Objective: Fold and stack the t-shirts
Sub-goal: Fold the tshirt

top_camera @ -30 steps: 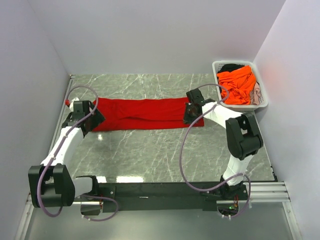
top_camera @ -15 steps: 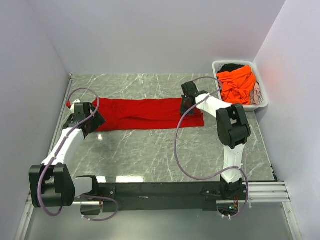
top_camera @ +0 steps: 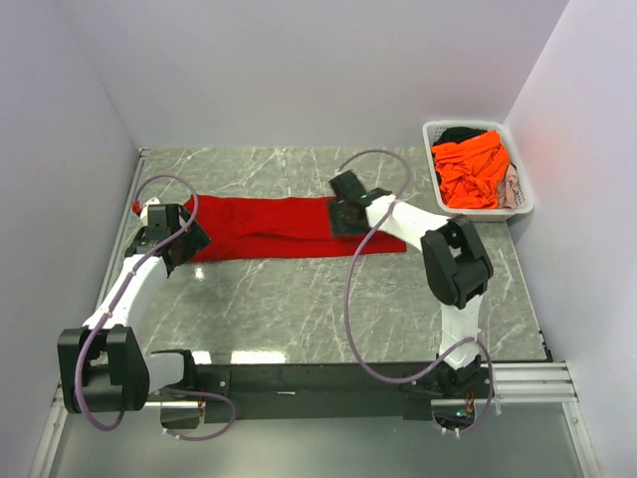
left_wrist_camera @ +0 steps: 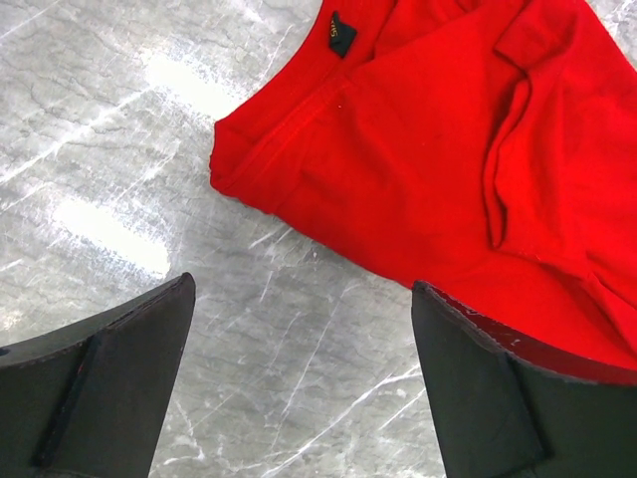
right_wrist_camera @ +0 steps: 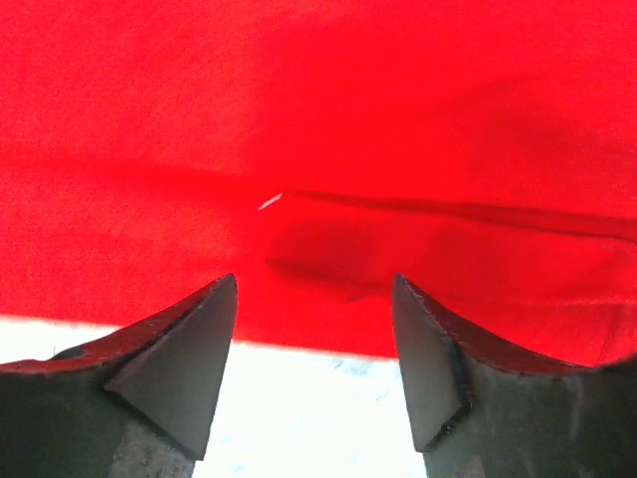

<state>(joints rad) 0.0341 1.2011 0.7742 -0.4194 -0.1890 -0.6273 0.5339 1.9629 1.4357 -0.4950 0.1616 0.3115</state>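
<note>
1. The red t-shirt point(top_camera: 279, 227) lies flat on the marble surface point(top_camera: 299, 299) as a long band, folded along its length; it reaches from the left tool point(top_camera: 184, 237) to a little beyond the right tool point(top_camera: 344, 214)
2. The left tool is open; its two fingers stand wide apart with nothing between them, and under the gap there is only bare surface; one end of the red cloth lies just ahead of this tool and runs off toward its right finger point(left_wrist_camera: 518, 388); whether that finger touches the cloth I cannot tell; a small dark label point(left_wrist_camera: 341, 35) sits on the cloth further ahead of the tool
3. The right tool is open too; its fingers are apart and hold nothing; it hangs low over the band, so the red cloth fills almost all the view ahead of it, with a long crease running across; the edge of the cloth crosses the gap between the fingers, and behind that edge a pale strip of surface shows
4. Well apart from the right tool, off to its right, a white slotted basket point(top_camera: 488, 212) stands at the corner of the surface; the orange t-shirt point(top_camera: 476, 167) lies crumpled on top inside it; a dark t-shirt point(top_camera: 460, 132) shows at the far end of the basket and a pale t-shirt point(top_camera: 511, 189) along its right wall
</note>
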